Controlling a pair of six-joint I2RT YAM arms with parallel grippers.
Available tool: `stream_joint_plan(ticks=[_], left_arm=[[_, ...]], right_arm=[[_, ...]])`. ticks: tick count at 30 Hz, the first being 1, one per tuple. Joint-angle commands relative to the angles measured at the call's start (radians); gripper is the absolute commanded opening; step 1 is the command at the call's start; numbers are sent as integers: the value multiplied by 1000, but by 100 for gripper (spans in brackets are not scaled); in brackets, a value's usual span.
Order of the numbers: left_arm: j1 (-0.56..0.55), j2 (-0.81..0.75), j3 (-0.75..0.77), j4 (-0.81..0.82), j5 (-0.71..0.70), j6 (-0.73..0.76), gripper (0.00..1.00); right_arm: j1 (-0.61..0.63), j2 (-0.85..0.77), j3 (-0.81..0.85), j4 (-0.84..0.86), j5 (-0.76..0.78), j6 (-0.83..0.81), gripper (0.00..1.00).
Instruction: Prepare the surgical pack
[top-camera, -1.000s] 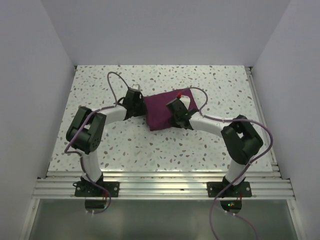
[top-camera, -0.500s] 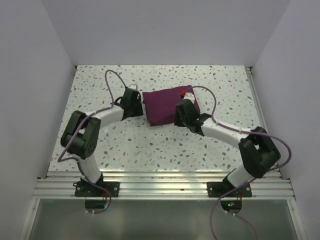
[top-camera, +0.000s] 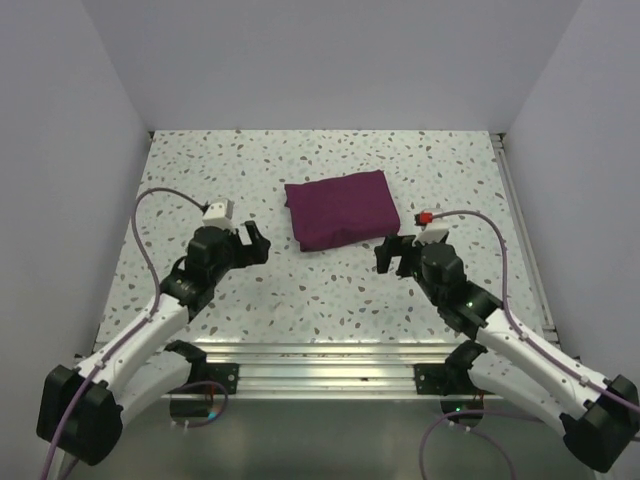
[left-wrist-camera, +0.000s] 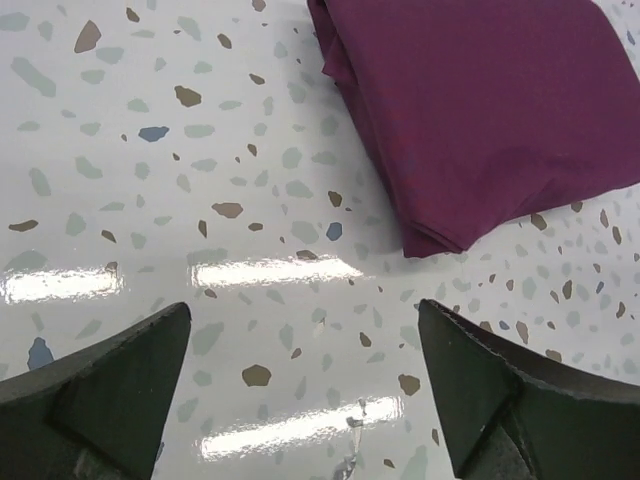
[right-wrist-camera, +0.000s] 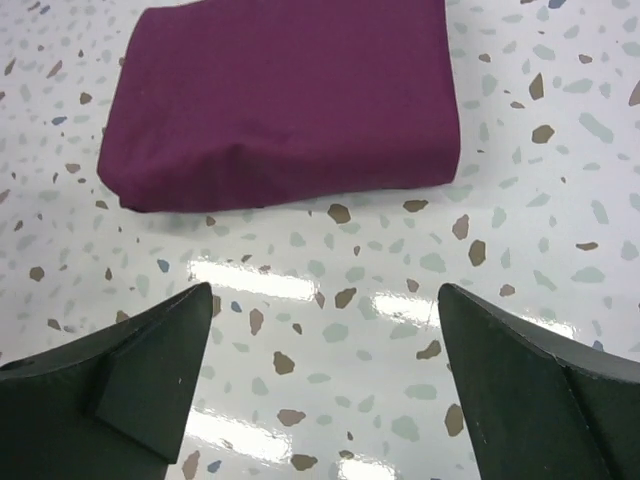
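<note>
Two pincers are gaping wide and gripping nothing: the left pincer (top-camera: 246, 243) and right pincer (top-camera: 396, 250) are hovering near the folded purple surgical pack (top-camera: 342, 208), which is lying on the speckled surface (top-camera: 300, 290) between and beyond them. Wrist cameras are revealing layered folds along its near edges, which the overhead view is blurring. The left wrist frame is cropping the pack, and the cloth is hiding whatever it is wrapping.

From my right wrist cam, the folded purple surgical pack (right-wrist-camera: 285, 100) fills the upper middle of the frame, lying flat on the speckled table (right-wrist-camera: 520, 180). My right gripper (right-wrist-camera: 325, 300) has its dark fingers (right-wrist-camera: 150, 380) spread wide in the bottom corners, with just glare-streaked tabletop between them.
</note>
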Motion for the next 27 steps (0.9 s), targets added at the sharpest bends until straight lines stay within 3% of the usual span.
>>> stream_joint_plan(ticks=[1,7,12,16,27], left_arm=[[1,-81,-50,53,-16,21,100],[1,-237,-180,103,24,66,100],[1,-425,-326,215,201,102,100],[1,-472,-398,266,227,91,100],[1,-434,-392,263,213,77,100]], right_arm=[[-1,-62,-61,2,37,-61,99],[-1,-315,-217,2,-30,-67,99],[-1,-479,-307,27,-42,-51,98],[-1,-475,-314,27,-22,-39,98],[-1,-399,-298,55,-33,-41,99]])
